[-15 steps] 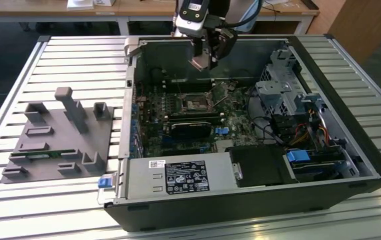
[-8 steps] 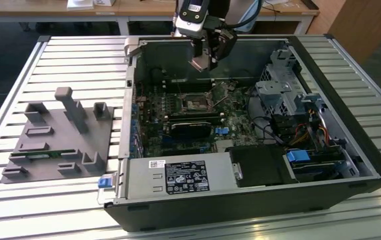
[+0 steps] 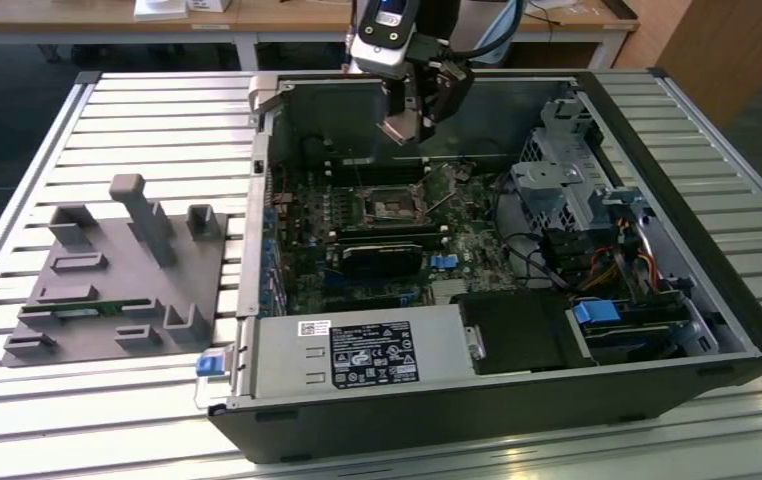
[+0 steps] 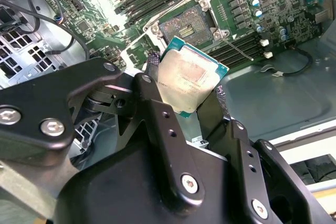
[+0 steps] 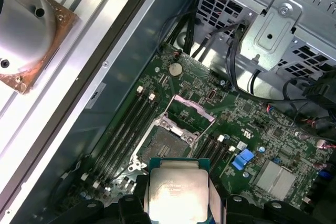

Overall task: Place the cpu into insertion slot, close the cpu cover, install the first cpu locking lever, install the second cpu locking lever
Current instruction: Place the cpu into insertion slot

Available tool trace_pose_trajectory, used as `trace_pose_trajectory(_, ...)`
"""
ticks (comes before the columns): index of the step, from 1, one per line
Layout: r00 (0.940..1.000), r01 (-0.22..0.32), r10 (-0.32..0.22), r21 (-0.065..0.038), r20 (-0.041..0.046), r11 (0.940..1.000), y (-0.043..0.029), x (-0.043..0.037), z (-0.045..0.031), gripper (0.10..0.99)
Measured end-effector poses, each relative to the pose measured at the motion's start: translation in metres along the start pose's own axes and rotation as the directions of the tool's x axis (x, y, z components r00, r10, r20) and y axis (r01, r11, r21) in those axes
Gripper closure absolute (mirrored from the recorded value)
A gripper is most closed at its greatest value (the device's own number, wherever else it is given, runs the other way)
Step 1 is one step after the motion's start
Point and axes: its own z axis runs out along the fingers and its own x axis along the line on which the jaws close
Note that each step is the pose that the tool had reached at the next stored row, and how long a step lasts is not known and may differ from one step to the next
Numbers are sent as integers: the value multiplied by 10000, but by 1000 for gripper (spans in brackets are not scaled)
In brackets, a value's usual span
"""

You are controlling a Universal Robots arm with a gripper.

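First wrist view: gripper (image 5: 178,205) holds cpu (image 5: 178,192) (partly cut off) above insertion slot (image 5: 167,145).

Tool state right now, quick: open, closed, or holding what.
Tool: closed on the cpu, held clear of the empty insertion slot.

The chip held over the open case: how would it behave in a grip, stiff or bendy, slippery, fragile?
Probably stiff: the chip is a flat plate with a metal top, showing no bend between the fingers of the end effector. Likely slippery: it is pinched by thin edges and its top is smooth. Probably light, being so thin.
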Motion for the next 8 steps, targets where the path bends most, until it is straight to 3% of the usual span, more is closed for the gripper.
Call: trace_pose_trajectory(8, 10000, -34, 34, -1, 3, 10000, -2, 0, 22, 545)
